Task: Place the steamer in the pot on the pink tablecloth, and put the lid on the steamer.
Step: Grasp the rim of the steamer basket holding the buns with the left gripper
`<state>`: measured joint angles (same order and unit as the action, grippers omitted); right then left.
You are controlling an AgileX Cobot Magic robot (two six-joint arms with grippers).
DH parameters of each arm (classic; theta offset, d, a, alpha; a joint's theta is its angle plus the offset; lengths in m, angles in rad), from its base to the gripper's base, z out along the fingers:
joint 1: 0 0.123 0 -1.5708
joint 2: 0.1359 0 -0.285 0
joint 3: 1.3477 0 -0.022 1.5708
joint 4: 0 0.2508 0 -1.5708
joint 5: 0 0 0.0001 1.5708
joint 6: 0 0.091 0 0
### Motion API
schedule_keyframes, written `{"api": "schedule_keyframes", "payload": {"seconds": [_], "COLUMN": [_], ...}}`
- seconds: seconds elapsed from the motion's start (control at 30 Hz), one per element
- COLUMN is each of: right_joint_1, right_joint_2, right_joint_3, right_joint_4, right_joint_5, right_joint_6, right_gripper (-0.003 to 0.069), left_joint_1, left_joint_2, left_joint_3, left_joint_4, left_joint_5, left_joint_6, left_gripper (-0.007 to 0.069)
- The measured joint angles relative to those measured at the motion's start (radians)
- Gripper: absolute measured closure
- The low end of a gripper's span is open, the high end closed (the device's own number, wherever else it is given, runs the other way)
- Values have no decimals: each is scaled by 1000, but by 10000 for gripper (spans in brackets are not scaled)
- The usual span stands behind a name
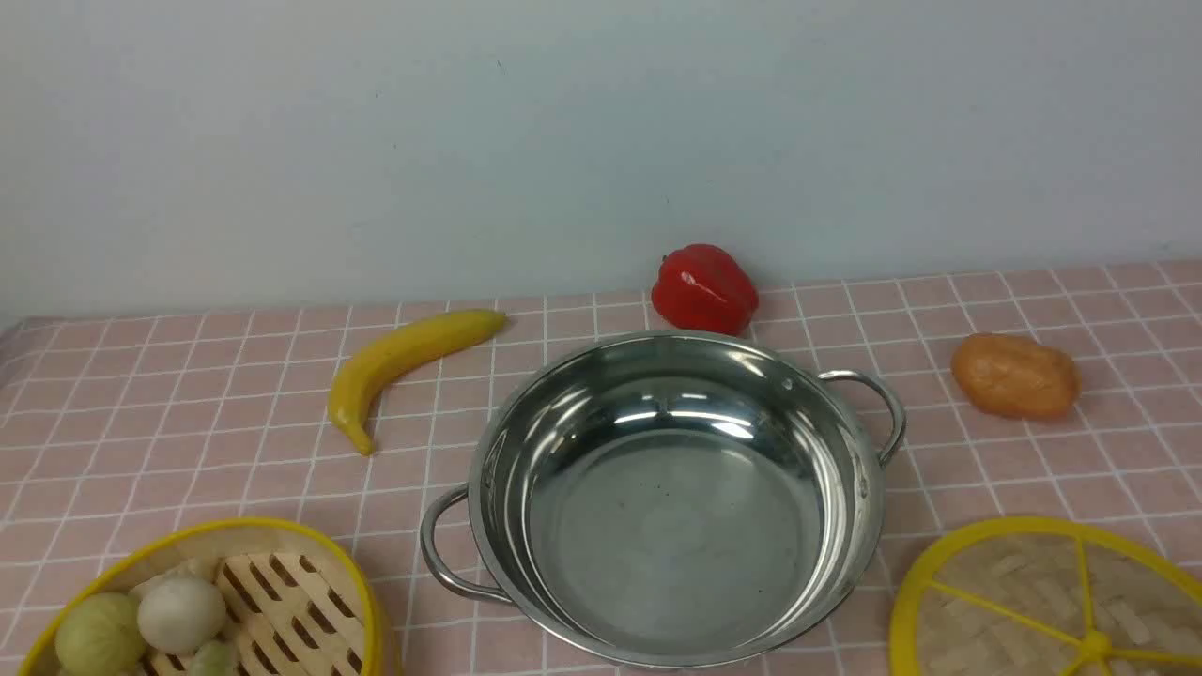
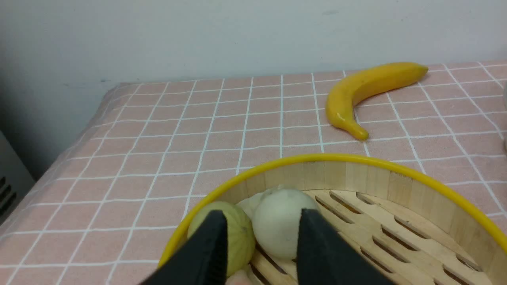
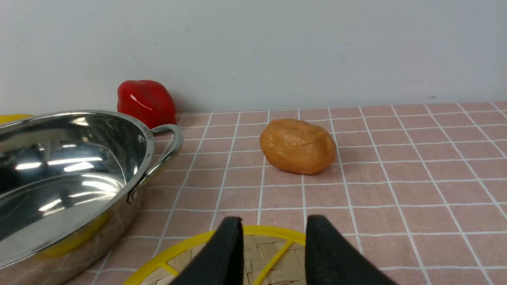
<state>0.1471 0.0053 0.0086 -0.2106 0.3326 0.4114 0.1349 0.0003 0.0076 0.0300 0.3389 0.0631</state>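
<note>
Pot point(image 1: 676, 545) stands upright near the middle of the tablecloth point(image 1: 188, 422), interior bare and shiny, one loop handle toward the near left and the other toward the far right. Steamer point(image 1: 235, 528) sits on the cloth at the near left, apart from the pot and cut off by the frame edge. It is upright, its slatted floor is visible, and a white bun point(image 1: 183, 615) and a green bun point(image 1: 99, 634) lie touching one another against its left wall. Lid point(image 1: 1014, 582) lies flat on the cloth at the near right, just beside the pot with a strip of cloth between them, spokes uppermost. Left gripper point(image 2: 261, 213) is held back on the near side of the two buns, its black jaws parted to a moderate gap and holding nothing. Right gripper point(image 3: 274, 219) is held back short of the far edge of the lid point(image 3: 257, 245), jaws likewise parted to a moderate gap and holding nothing; it is not touching the lid. Banana point(image 1: 404, 361) lies far left of the pot, well clear of it. Red pepper point(image 1: 704, 289) stands close behind the pot's far rim, near the wall point(image 1: 601, 141). Potato point(image 1: 1014, 376) rests to the right of the pot, apart from its handle.
</note>
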Motion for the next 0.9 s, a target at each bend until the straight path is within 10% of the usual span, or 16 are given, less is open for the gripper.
{"api": "schedule_keyframes", "payload": {"seconds": [0.9], "right_joint_1": [0], "right_joint_2": [0], "right_joint_3": [0], "right_joint_4": [0], "right_joint_5": [0], "right_joint_6": [0], "right_gripper": [417], "left_joint_1": [0], "left_joint_2": [0], "left_joint_3": [0], "left_joint_4": [-25], "left_joint_5": [-26], "left_joint_6": [-14], "left_gripper": [382]}}
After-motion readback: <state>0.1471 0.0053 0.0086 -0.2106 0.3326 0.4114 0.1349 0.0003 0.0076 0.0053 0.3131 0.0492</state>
